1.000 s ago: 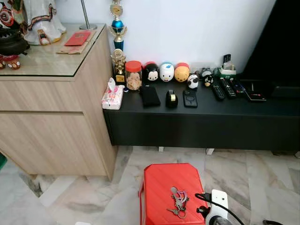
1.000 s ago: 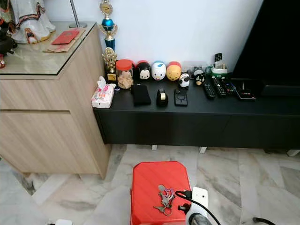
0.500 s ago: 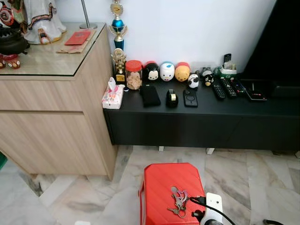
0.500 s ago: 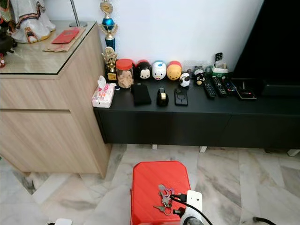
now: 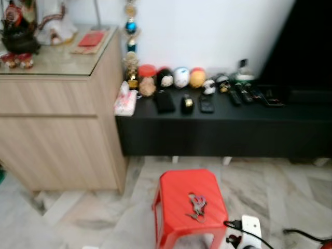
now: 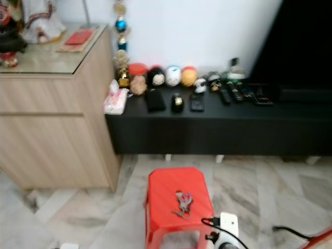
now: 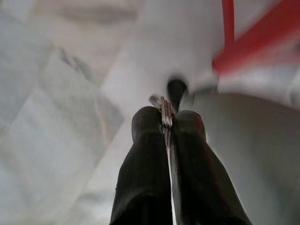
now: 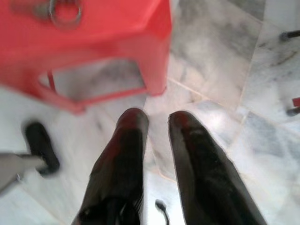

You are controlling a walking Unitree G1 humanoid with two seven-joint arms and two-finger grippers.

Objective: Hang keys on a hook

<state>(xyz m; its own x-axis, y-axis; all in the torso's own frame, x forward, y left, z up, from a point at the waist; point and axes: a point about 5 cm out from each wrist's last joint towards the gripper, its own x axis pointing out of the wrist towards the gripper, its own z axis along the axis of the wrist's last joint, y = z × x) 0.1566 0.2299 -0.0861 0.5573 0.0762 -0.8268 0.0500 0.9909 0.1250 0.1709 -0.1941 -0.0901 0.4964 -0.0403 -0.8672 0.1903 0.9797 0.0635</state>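
A bunch of keys (image 5: 196, 205) on a ring lies flat on top of a red plastic stool (image 5: 176, 207) on the marble floor. The ring of the keys (image 8: 63, 11) and the stool's edge (image 8: 117, 42) also appear in the right wrist view. My right gripper (image 8: 158, 119) hangs low beside the stool over the floor, its fingers a little apart with nothing between them. Its white wrist (image 5: 250, 229) shows just right of the stool. My left gripper (image 7: 167, 117) hangs over the floor near a red stool leg (image 7: 228, 28), fingers closed on small metal keys.
A light wooden cabinet (image 5: 57, 129) with a glass top stands at the left. A low black console (image 5: 223, 129) along the wall carries round figurines, remotes and a tissue pack (image 5: 125, 102). A black cable (image 5: 306, 236) lies on the floor at the right.
The whole picture has shifted and blurred, so the camera has moved; the stool now sits higher in the frame. The keys still lie on the stool. My right wrist shows lower and farther right.
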